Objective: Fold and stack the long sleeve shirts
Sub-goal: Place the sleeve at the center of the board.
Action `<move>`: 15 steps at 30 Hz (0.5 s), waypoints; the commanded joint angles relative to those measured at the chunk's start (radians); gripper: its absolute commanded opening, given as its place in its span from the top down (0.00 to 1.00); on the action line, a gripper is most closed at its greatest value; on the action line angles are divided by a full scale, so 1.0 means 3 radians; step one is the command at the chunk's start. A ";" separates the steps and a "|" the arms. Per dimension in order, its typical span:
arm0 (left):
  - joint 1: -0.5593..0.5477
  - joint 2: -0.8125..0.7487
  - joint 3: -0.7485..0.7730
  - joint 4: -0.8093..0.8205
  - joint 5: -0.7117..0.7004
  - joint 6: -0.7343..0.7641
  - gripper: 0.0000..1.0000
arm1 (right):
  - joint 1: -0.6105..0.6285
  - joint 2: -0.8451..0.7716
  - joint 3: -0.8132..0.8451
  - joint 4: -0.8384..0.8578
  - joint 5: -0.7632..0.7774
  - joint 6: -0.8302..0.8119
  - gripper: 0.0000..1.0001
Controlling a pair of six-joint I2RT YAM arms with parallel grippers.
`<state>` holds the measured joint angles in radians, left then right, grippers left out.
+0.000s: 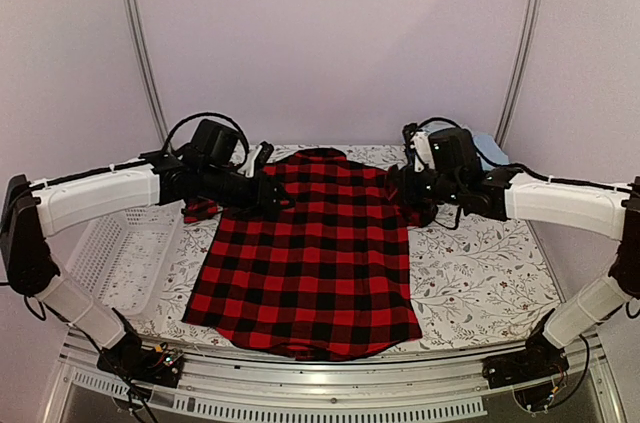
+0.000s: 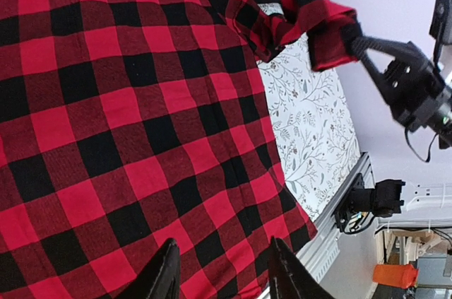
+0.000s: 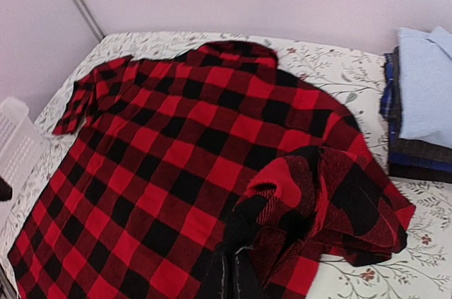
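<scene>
Here the checked shirt (image 1: 310, 263) lies flat, the right gripper (image 3: 233, 267) clamped on its bunched sleeve (image 3: 332, 200). The left gripper (image 2: 224, 274) hangs part-open, empty.

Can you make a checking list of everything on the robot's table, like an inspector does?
Surface: table with a flowery cloth.
Job's things: red-and-black check shirt spread flat; one sleeve raised and bunched; folded shirts, light blue on top, at the far right corner.
Clutter: white basket at the left edge.
Grippers: left gripper open over the shirt; right gripper shut on the sleeve.
Cables: black cables loop over both wrists.
Surroundings: pale walls, metal poles.
</scene>
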<state>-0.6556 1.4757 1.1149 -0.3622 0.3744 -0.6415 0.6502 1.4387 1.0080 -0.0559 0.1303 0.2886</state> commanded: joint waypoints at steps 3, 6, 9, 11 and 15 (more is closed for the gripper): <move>0.0091 0.0365 -0.0024 0.0419 0.0282 0.0067 0.56 | 0.0549 0.0632 0.0174 0.0021 -0.0122 -0.0115 1.00; 0.0073 0.0563 -0.0012 0.0601 0.0407 -0.0015 0.53 | 0.0610 0.0780 0.0208 0.0011 -0.0174 -0.0109 0.75; 0.0033 0.0726 0.0022 0.0751 0.0436 -0.0060 0.49 | 0.0610 0.0720 0.0186 -0.0033 -0.0112 -0.0120 0.54; -0.0024 0.0848 0.0102 0.0761 0.0395 -0.0056 0.48 | 0.0611 0.0611 0.0150 -0.0071 0.0007 -0.0104 0.43; -0.0166 0.1154 0.0376 0.0615 0.0180 -0.0006 0.46 | 0.0577 0.0358 0.0026 -0.0090 0.0167 -0.0069 0.28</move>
<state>-0.6617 1.7550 1.1461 -0.1917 0.4667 -0.6556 0.8330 1.6398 1.0370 -0.0822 0.1150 0.2619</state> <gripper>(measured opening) 0.536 0.691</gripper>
